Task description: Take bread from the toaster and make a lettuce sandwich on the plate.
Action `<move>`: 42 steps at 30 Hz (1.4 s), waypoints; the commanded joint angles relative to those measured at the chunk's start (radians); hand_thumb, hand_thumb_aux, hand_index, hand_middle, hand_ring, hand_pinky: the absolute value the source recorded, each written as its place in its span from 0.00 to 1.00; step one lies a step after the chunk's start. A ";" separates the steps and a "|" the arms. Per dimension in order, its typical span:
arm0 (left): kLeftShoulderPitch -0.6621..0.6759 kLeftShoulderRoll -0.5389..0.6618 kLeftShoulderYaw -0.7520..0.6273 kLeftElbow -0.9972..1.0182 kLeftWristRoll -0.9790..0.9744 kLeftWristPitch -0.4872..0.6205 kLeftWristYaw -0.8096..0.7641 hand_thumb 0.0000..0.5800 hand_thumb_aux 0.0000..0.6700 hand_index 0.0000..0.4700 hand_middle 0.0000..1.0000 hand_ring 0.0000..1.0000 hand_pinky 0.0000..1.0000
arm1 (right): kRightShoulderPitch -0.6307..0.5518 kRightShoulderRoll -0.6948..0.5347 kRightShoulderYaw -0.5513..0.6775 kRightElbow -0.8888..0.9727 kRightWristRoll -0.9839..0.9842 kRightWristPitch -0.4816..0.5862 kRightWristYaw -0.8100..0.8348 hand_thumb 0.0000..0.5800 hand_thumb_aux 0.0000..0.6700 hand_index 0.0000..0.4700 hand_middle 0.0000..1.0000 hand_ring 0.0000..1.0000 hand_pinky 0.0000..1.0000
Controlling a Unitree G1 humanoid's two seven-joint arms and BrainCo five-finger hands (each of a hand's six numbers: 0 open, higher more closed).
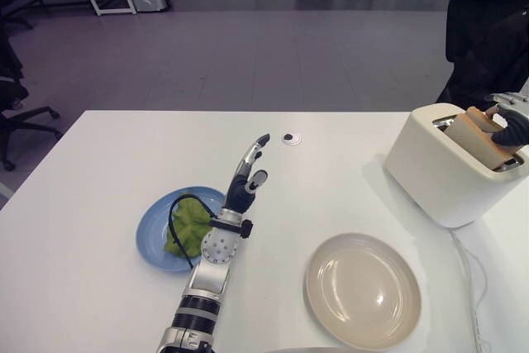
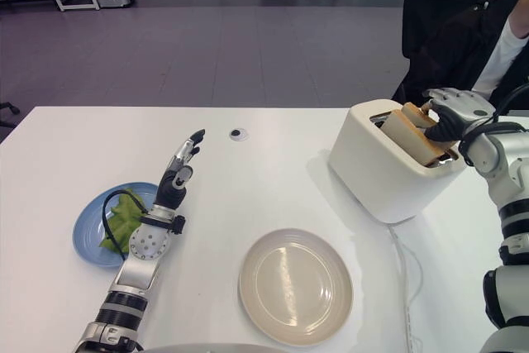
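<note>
Took cream plate (image 2: 295,287), lying flat toward the front of white table (image 2: 273,171), as reference for all positions; located toaster (image 2: 372,175) beyond that plate and to its right, standing upright with slots facing up; observed bread (image 2: 416,136) slice standing tilted out of a toaster slot, lower part seated inside; could not establish whether a second slice sits in the other slot; noted right hand (image 2: 450,112) beyond and right of the cream plate, at the toaster top, fingers curled over and clamped on the upper edge of the bread; noted left hand (image 2: 171,181) left of the cream plate, above the table surface, fingers stretched out straight and a little apart, holding nothing, tips pointing away from the plate's near side; recorded blue plate (image 2: 83,237) further left of the cream plate, just beside the left forearm and partly hidden behind it; recorded lettuce (image 2: 122,222) as a crumpled green leaf resting on the blue plate, toward the side nearer the cream plate; saw black cable (image 2: 105,219) looping from the left wrist across the lettuce; marked small round black-and-white disc (image 2: 239,133) on the table well beyond the cream plate and slightly left; traced white cord (image 2: 402,274) from the toaster base running along the table just right of the cream plate.
</note>
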 commanded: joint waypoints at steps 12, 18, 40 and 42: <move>-0.001 0.010 0.006 -0.011 0.006 0.012 0.001 0.00 0.00 0.00 0.00 0.00 0.00 | -0.035 0.068 -0.134 -0.490 0.598 -0.254 0.246 1.00 1.00 1.00 0.00 0.00 0.00; -0.004 0.012 0.011 -0.016 0.004 0.015 0.001 0.00 0.00 0.00 0.00 0.00 0.00 | 0.137 0.083 0.008 -0.698 0.897 -0.111 0.727 1.00 1.00 1.00 0.00 0.00 0.00; 0.002 0.015 0.020 -0.040 0.001 0.033 0.005 0.00 0.00 0.00 0.00 0.00 0.00 | 0.469 0.168 0.132 -0.846 0.818 0.225 1.111 1.00 1.00 1.00 0.00 0.00 0.00; 0.000 0.014 0.020 -0.039 0.000 0.033 0.006 0.00 0.00 0.00 0.00 0.00 0.00 | 0.463 0.181 0.133 -0.837 0.801 0.216 1.105 0.17 0.09 0.09 0.00 0.00 0.00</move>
